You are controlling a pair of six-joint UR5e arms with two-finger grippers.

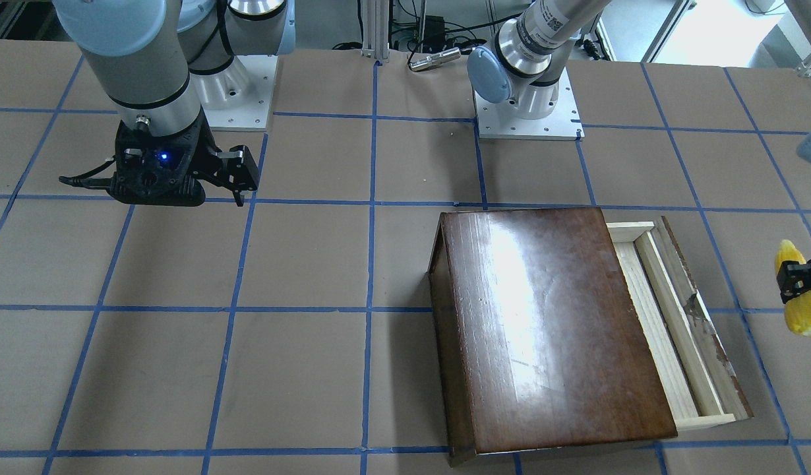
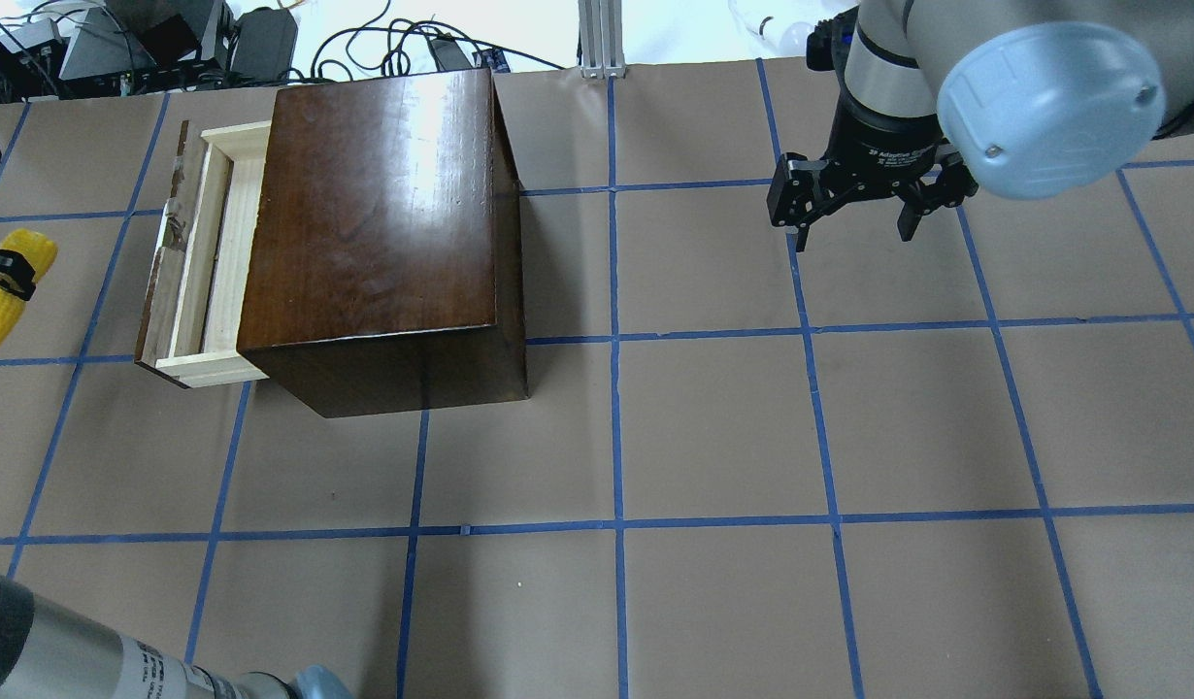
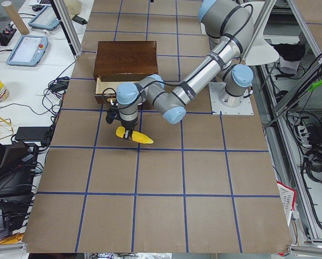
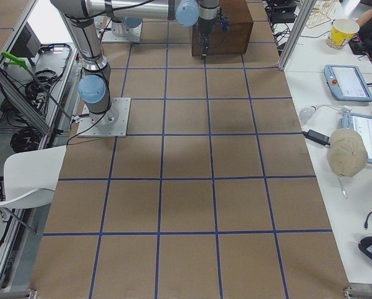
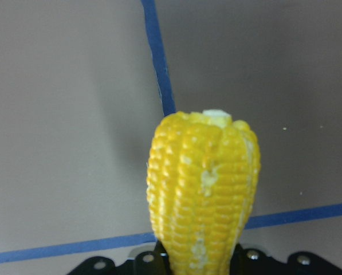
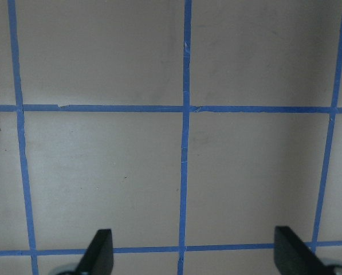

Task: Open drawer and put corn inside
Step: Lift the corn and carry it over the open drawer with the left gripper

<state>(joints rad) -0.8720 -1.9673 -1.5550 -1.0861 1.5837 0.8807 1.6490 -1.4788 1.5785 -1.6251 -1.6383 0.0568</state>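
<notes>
Corn cob, bright yellow and tapered (image 5: 204, 195), is clenched in my left gripper (image 1: 800, 280), near the pale wooden drawer with dark front (image 2: 209, 254). The drawer is only partly open; I fear the cob catches on the glossy brown box (image 2: 383, 204). Far right gripper (image 2: 854, 228) hangs released.

Silver tubular arms, and up at one o'clock sits a pale blue round joint cap (image 2: 1048, 107) with two small screws. The matte-black two-finger right gripper (image 2: 853, 233) wears white lettering on its collar. A thin black cable (image 1: 82, 179) hangs off its housing, where a small blue light (image 1: 163, 157) glows.
</notes>
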